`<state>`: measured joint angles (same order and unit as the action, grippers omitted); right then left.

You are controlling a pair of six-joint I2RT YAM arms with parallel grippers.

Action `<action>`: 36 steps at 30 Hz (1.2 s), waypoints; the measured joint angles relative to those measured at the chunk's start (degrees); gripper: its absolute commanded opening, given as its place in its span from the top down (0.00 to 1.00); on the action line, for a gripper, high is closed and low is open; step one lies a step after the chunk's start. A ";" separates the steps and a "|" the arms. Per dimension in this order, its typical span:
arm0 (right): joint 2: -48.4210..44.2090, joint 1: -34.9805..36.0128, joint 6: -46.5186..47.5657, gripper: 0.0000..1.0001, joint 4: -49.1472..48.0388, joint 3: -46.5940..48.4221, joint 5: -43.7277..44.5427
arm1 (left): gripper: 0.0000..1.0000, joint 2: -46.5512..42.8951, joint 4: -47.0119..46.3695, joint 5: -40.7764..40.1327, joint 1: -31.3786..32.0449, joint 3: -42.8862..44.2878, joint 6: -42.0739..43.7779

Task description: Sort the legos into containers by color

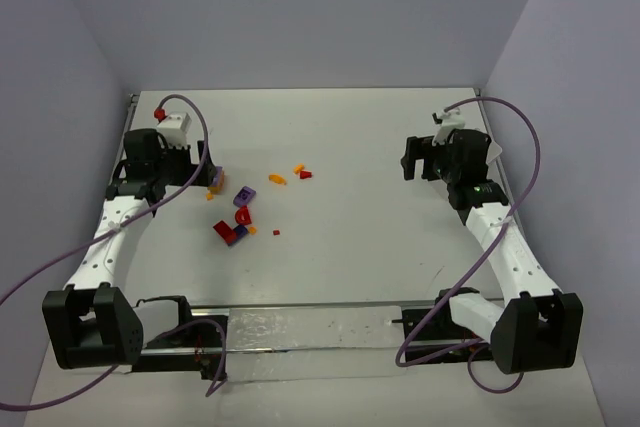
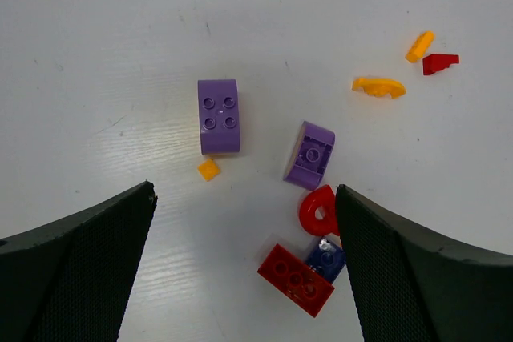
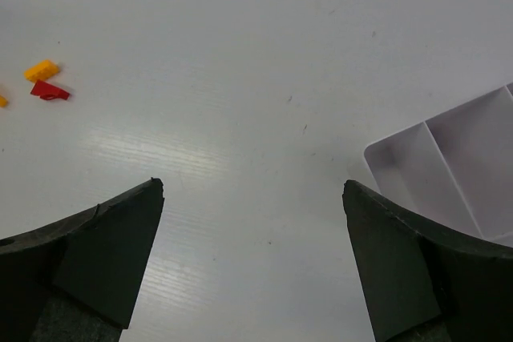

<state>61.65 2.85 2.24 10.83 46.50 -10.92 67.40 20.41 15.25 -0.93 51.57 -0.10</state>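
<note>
table (image 1: 380, 247): white and flat, walled by pale panels; it carries both arms, the container and all the loose legos.
left arm (image 1: 110, 237): white links and black joints, reaching from the near-left corner up the left side of the table.
right arm (image 1: 510, 257): same build, reaching from the near-right corner up the right side.
left hand (image 2: 244, 194): spread wide, nothing between its fingers, pointing down over the lego cluster at centre-left.
right hand (image 3: 252, 188): also spread wide and holding nothing, over bare table, well apart from most of the pieces.
container (image 3: 409, 174): white translucent tub at the right edge of the right wrist view, cut off by the frame, with a thin divider splitting it into compartments; it sits on the table.
purple brick (image 2: 219, 115): four studs up, lying flat at the left of the cluster.
curved purple piece (image 2: 310, 154): near the purple brick, apart from it.
red brick (image 2: 295, 279): lowest in the left wrist view, touching a small dark blue-purple piece (image 2: 325, 258).
red ring piece (image 2: 318, 210): rounded, with a hole, between the curved purple piece and the red brick.
orange arch (image 2: 378, 86): farther out, alone.
red wedge (image 2: 440, 63): just beside a small orange bar (image 2: 419, 46); the pair also shows at the left of the right wrist view.
orange tile (image 2: 208, 169): tiny, just below the purple brick.
</note>
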 measured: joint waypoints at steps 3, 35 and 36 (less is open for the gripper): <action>-0.14 0.00 -0.21 0.00 -0.66 -0.17 0.64 | 0.01 -0.55 0.02 -0.02 0.00 0.00 1.15; 5.62 0.00 3.52 0.00 2.35 0.44 -2.48 | 0.23 33.62 17.60 -10.81 7.72 27.41 -1.05; 5.75 0.00 3.58 0.00 2.38 0.44 -2.56 | 0.23 34.28 18.27 -11.17 7.72 27.45 -1.25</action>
<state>67.39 2.85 5.83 13.21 46.94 -13.48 101.68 38.67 4.07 6.79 79.02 -1.35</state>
